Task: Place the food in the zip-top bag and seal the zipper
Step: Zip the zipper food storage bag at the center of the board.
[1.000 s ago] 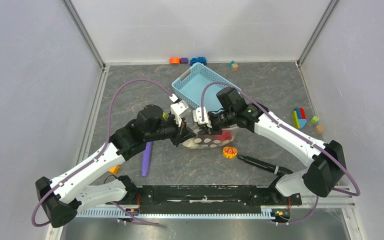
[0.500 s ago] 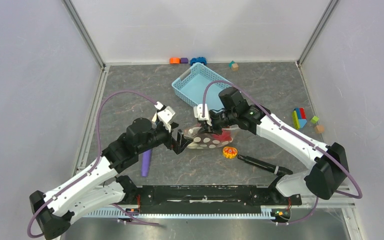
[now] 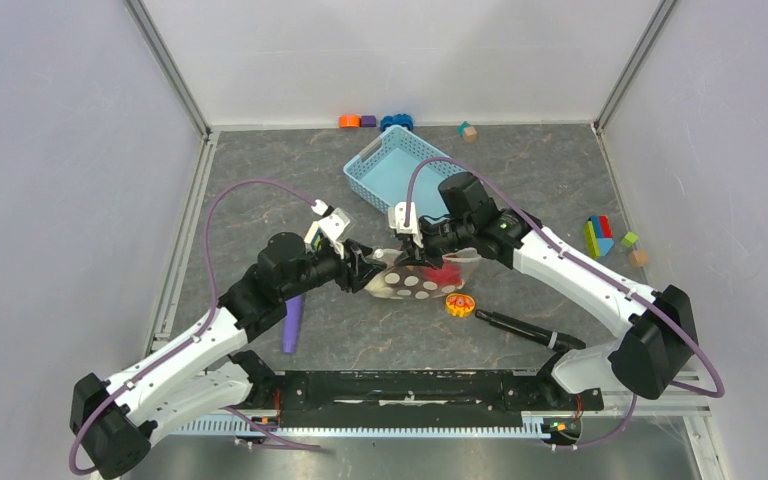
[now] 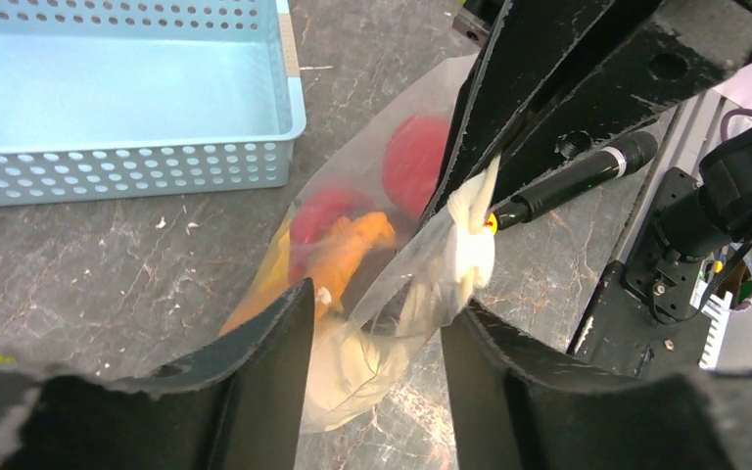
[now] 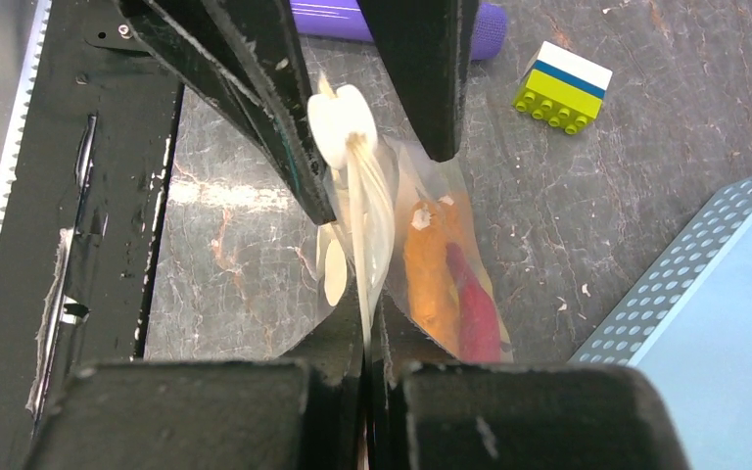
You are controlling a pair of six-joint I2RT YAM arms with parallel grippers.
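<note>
Dead centre of the table, the zip-top bag point(image 3: 415, 280) lies with the food point(image 4: 348, 245) inside, so I'd call this the sealing step. The right gripper point(image 5: 367, 328) is pressed tight, pinching the bag's mouth edge. The left gripper point(image 4: 377, 308) is spread, straddling that same edge but not clamped. Next it probably needs to bite down and run along the zipper, which is too thin to make out here.

Around the bag:
- black pen point(image 3: 525, 330) at 4 o'clock
- purple stick point(image 3: 292, 318) at 8
- an orange-red toy slice point(image 3: 458, 304) at 5, outside the bag, maybe missed food
- blue basket point(image 3: 371, 154) at 12

Nothing looks to block the slide.
</note>
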